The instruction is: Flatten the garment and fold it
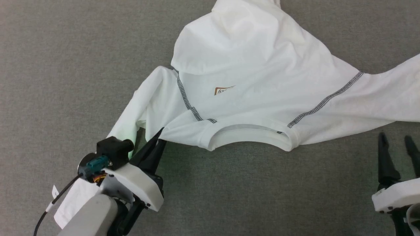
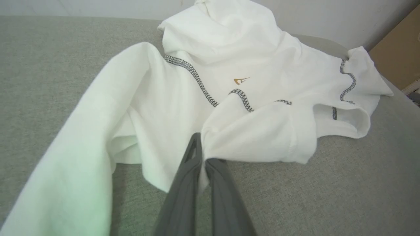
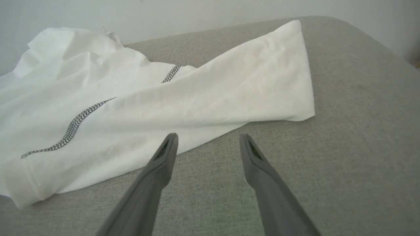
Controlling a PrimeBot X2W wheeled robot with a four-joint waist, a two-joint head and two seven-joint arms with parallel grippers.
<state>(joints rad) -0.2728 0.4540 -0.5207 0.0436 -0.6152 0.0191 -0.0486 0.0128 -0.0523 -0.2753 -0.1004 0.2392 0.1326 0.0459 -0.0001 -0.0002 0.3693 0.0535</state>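
Flattening step: your left gripper [image 1: 159, 137] is clamped on the garment [image 1: 262, 82] shoulder, your right gripper [image 1: 395, 141] is open with the sleeve [image 3: 229, 91] just ahead, so I'd grab that and stretch.

- grey woven cloth surface [image 1: 229, 196], kinda like upholstery, runs left to right and near to far across the head view
- its far edge curves round into a soft corner [image 3: 344, 29], not a sharp one
- plain pale wall [image 2: 328, 16] right behind that far edge, also in the right wrist view [image 3: 197, 13]
- flat brown panel [image 2: 400, 55], cardboard-looking, past the far right corner, leaning or standing, can't tell which
- some small pale and dark bits [image 2: 414, 93] just below that panel, too cut off to make out
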